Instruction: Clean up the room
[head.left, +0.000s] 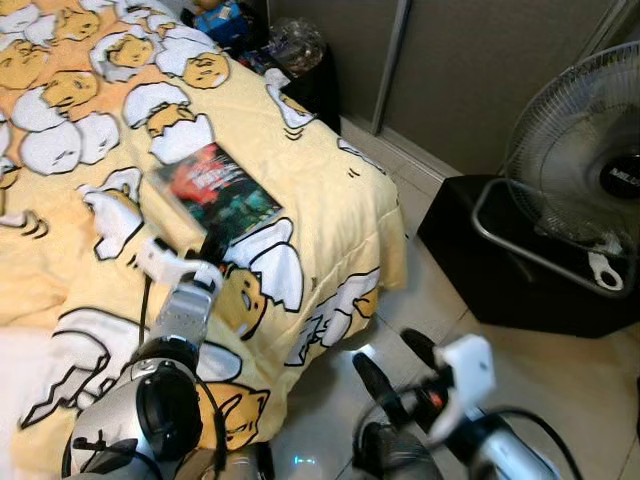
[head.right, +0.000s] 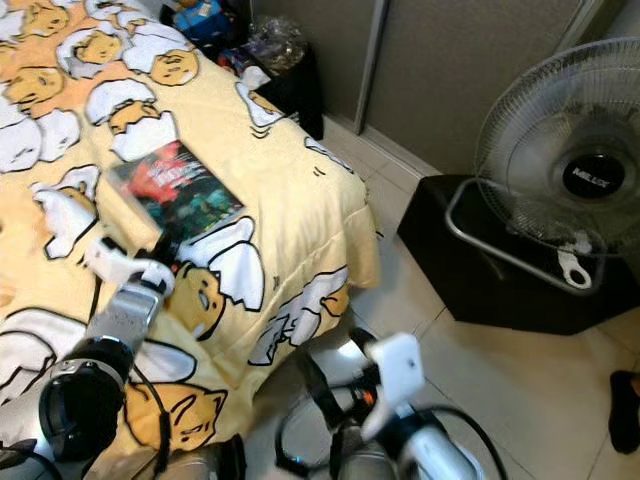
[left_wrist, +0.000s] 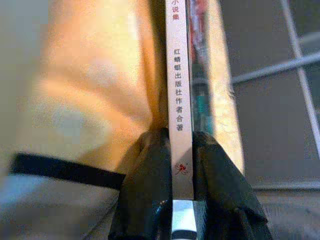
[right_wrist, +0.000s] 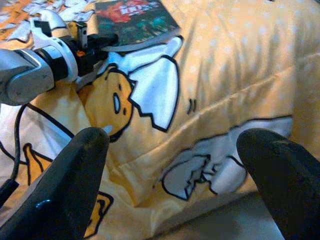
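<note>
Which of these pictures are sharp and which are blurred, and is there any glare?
Left wrist view: the book spine between the left gripper fingers is sharp enough to show print, the bedspread behind is blurred. Right wrist view: the right gripper fingers are soft. Left eye view: mostly sharp, with a small glare on the floor.

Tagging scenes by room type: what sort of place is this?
Most likely a bedroom: a bed with a yellow cartoon-egg bedspread, a book lying on it, gripped at its edge by the left claw, and a standing fan on the tiled floor.
</note>
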